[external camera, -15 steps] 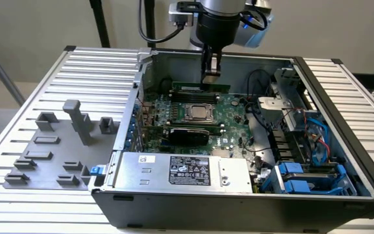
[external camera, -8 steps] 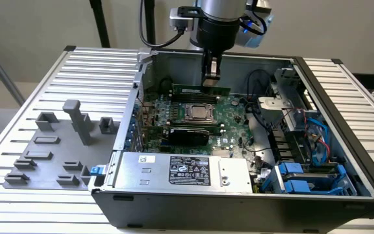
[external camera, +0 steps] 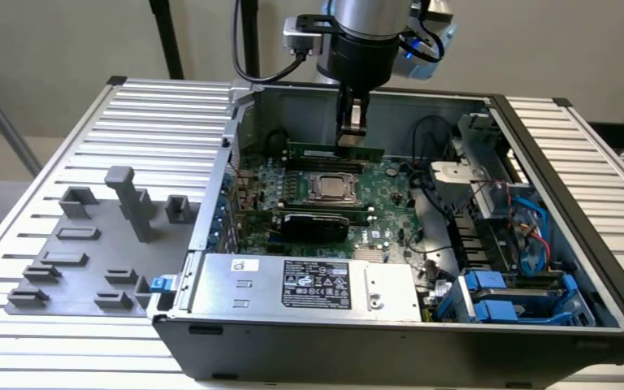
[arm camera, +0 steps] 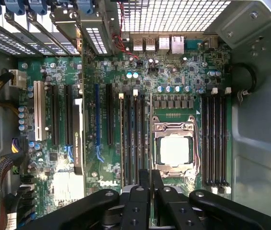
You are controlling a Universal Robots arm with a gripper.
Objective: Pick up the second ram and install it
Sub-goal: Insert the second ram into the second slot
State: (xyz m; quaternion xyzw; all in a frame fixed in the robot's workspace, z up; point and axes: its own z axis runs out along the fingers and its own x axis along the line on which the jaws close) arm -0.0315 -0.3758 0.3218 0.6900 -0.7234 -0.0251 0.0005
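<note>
In the exterior view, we are seeing the hand (external camera: 353, 140) reaching down into the open computer box (external camera: 572, 211). It is pinching the top edge of the second ram (external camera: 318, 151), which is standing upright just beside the silver chip (external camera: 334, 188). In the wrist view, the hand (arm camera: 149, 178) is squeezing nearly shut, hanging over the long slots (arm camera: 135, 139) next to that chip.

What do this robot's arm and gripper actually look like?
The arm is a silver-grey cylinder that ends in a black wrist section with a blue ring. A grey connector box on its side has a black cable attached. The gripper is black, with bolted link bars that narrow to two slim fingers.
</note>
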